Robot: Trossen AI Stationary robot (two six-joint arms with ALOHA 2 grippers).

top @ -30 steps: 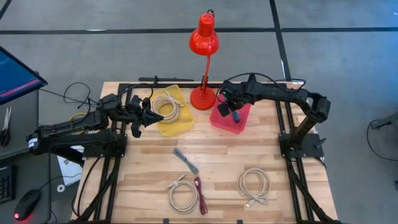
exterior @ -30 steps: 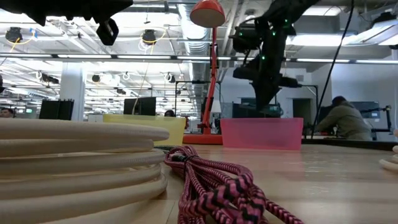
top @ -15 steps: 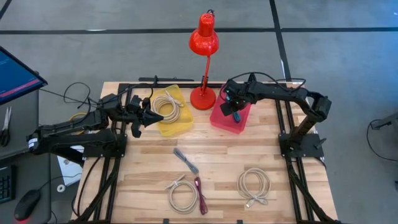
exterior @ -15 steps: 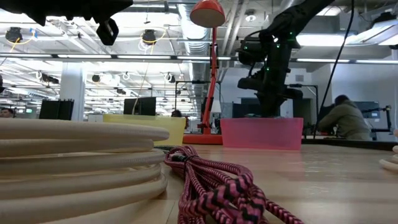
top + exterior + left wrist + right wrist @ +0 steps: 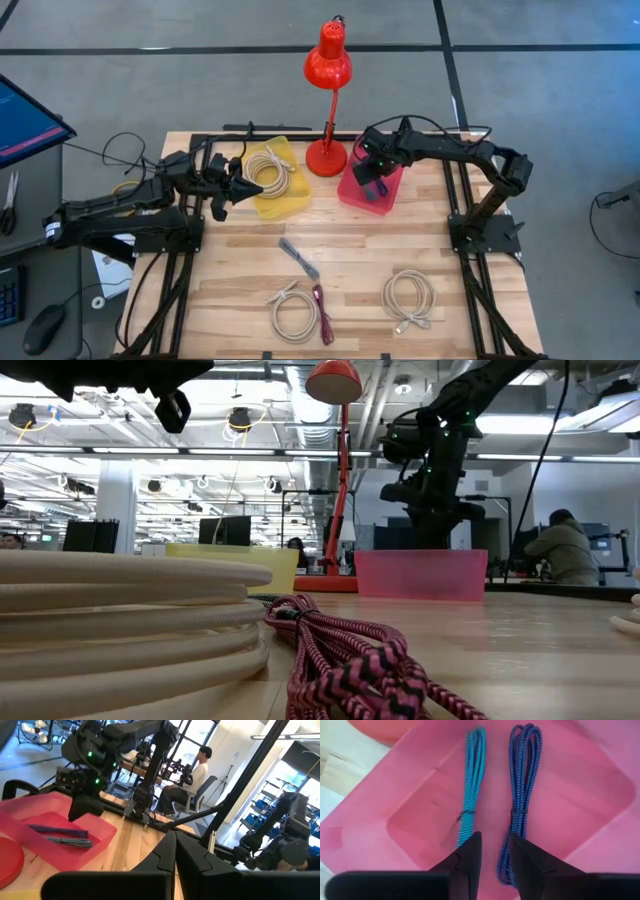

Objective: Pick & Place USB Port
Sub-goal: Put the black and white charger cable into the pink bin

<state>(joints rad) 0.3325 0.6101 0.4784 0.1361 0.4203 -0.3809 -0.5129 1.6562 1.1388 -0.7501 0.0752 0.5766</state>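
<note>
A pink bin point(image 5: 350, 193) stands at the table's far right, next to the red lamp's base point(image 5: 325, 158). On its floor lie a teal cable bundle point(image 5: 471, 785) and a dark blue cable bundle point(image 5: 522, 785), side by side. My right gripper point(image 5: 494, 837) hangs over the bin, pointing steeply down, open, with bare bin floor between its fingertips. My left gripper point(image 5: 234, 187) is held level and shut, with nothing in it, beside the yellow bin point(image 5: 290, 203), which holds a white coiled cable point(image 5: 268, 170).
Loose on the near half of the table lie a dark cable point(image 5: 298, 258), a beige cable point(image 5: 288, 312), a magenta cable point(image 5: 322, 312) and a white coil point(image 5: 408, 300). The red lamp point(image 5: 328, 55) rises between the two bins. A person sits beyond the table point(image 5: 562, 550).
My right gripper has sunk toward the pink bin and shifted a little along it. The teal bundle that showed at its fingertips now lies on the bin floor beside the dark blue one.
</note>
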